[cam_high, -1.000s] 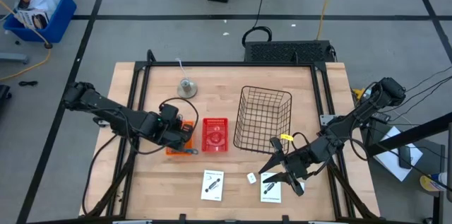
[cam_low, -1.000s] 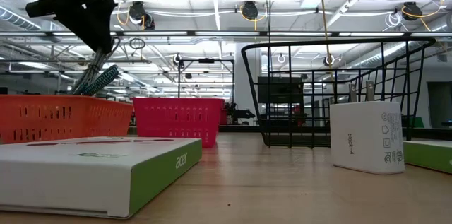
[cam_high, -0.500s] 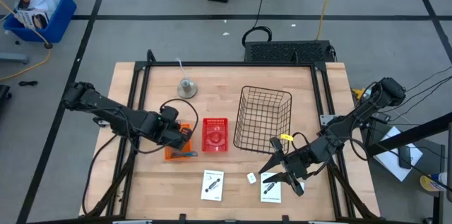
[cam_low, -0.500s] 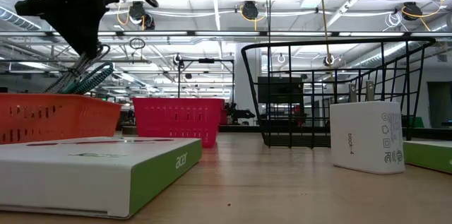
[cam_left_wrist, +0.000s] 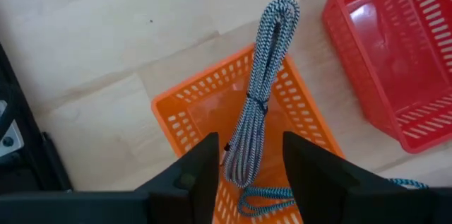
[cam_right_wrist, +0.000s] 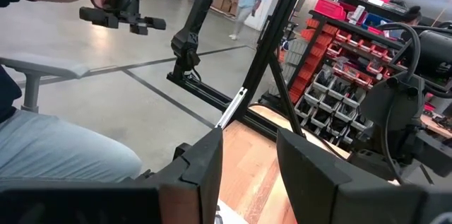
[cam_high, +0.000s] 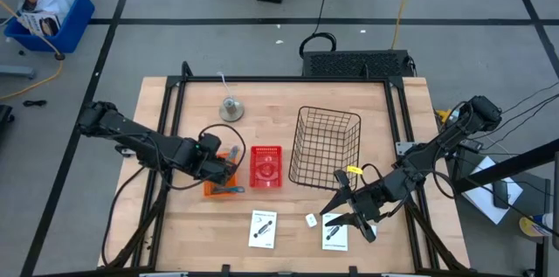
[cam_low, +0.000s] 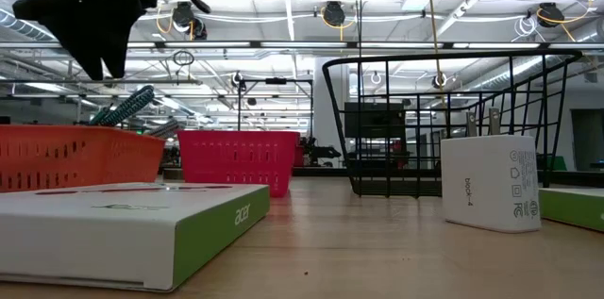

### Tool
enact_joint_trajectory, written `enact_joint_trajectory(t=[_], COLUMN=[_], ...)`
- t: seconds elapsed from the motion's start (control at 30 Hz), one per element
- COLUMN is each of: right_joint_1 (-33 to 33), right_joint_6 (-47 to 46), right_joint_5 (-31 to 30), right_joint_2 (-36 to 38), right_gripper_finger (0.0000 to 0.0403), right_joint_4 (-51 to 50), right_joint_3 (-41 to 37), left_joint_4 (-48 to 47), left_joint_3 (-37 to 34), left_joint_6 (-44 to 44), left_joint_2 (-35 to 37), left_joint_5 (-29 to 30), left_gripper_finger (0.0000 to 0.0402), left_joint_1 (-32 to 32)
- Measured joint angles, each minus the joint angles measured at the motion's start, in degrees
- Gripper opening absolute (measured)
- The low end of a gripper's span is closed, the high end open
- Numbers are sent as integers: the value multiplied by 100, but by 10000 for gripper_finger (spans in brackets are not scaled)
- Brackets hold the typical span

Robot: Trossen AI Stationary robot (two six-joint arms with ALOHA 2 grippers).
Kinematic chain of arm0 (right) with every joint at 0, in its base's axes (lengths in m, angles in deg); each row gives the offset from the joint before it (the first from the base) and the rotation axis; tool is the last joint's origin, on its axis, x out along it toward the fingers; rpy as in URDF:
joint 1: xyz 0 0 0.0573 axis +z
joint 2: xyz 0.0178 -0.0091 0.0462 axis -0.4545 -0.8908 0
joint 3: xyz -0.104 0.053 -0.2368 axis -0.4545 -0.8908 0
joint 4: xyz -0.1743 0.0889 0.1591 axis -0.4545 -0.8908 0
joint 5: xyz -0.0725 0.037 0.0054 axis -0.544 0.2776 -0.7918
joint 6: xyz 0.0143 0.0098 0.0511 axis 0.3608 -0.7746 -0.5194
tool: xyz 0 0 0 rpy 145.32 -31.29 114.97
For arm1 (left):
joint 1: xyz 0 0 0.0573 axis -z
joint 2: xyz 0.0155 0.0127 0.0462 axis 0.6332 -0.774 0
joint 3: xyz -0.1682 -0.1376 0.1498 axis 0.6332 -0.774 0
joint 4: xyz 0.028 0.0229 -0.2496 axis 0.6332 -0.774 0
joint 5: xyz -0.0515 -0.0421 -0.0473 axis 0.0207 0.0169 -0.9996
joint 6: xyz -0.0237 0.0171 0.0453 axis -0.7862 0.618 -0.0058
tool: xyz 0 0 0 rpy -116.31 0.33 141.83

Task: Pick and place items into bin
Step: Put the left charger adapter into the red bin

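With the left end effector (cam_left_wrist: 242, 155) released over the orange bin (cam_left_wrist: 185, 111), we should lift clear of the braided cable (cam_left_wrist: 263, 97).

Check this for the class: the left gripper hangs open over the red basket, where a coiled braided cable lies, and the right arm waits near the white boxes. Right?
Not quite. The coiled braided cable lies in the orange basket, not the red basket, as the left wrist view shows. The left gripper does hang open above it, and the right gripper waits near the white boxes.

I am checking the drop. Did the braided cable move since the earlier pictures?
Yes. The braided cable sank toward the orange basket rim, while the left gripper stayed above it.
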Motion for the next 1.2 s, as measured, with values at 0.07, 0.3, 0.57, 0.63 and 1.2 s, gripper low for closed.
enact_joint_trajectory(t=[0.07, 0.3, 0.57, 0.63, 1.2], right_joint_1=[0, 0, 0, 0, -2], right_joint_6=[0, 0, -2, -1, -458], right_joint_5=[0, -2, -2, -2, -60], right_joint_2=[0, 0, 0, 0, 2], right_gripper_finger=[128, 128, 128, 128, 128], right_joint_4=[-3, -15, -92, -92, -362], right_joint_3=[0, 0, 0, 0, 0], left_joint_4=[0, 242, 1523, 2067, 5328], left_joint_3=[0, 0, 2, 1, 7], left_joint_6=[0, 101, 572, 818, 3465], left_joint_2=[0, 0, 0, 0, -101], left_joint_5=[-44, -41, 636, 777, 2072], left_gripper_finger=[178, 203, 193, 192, 198], left_joint_1=[0, 34, 494, 659, 1607])
